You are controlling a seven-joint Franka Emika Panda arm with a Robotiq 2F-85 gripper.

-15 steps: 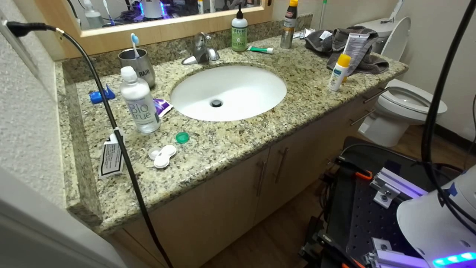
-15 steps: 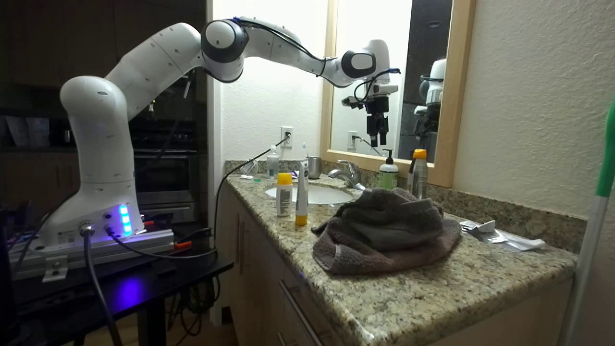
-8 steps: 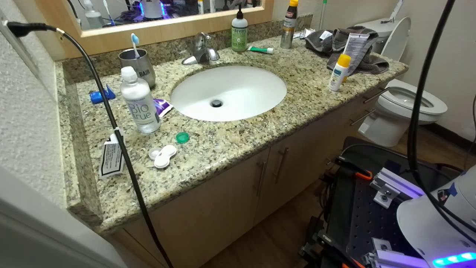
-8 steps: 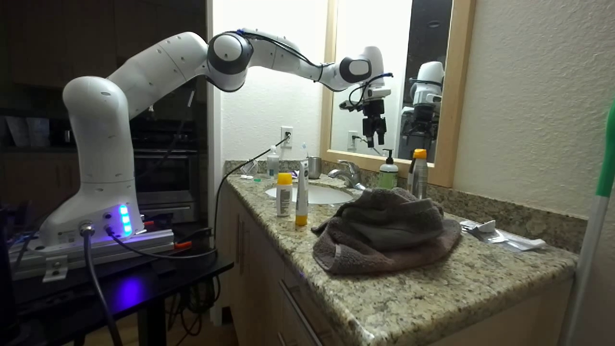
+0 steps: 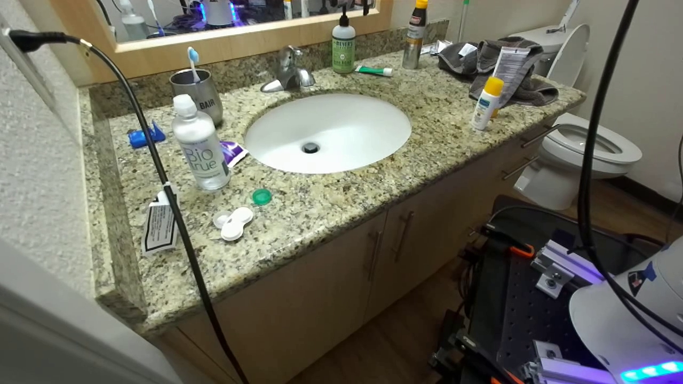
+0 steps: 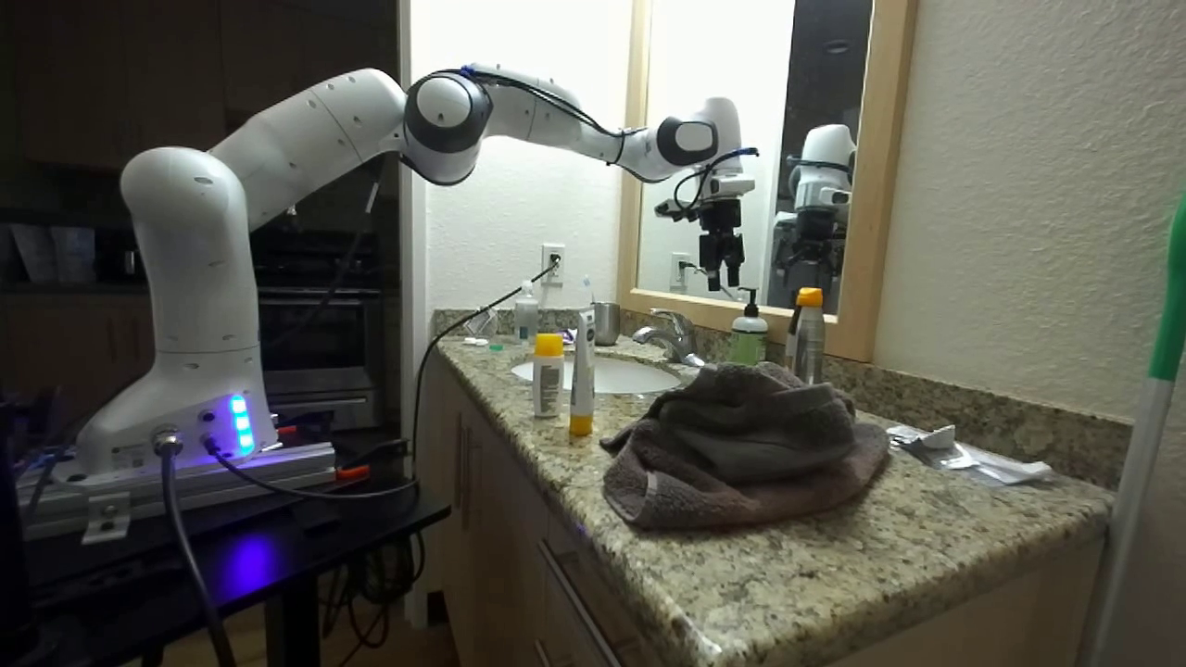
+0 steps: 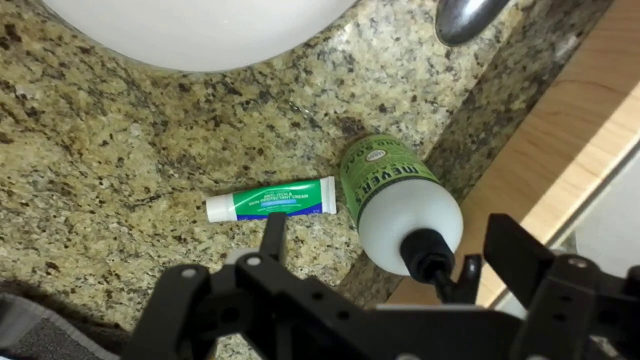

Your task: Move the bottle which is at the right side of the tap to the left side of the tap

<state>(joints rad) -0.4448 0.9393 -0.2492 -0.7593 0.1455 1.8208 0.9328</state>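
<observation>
Our gripper (image 6: 724, 281) is a touch lower now, jaws wide apart and empty, and the soap bottle (image 5: 343, 47) still sits at two o'clock from the tap (image 5: 289, 72) in an exterior view, so we're probably lining up the grab.

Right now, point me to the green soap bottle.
In an exterior view, the green soap bottle stands right of the tap, near the backsplash, with the green cream tube beside it.
</observation>
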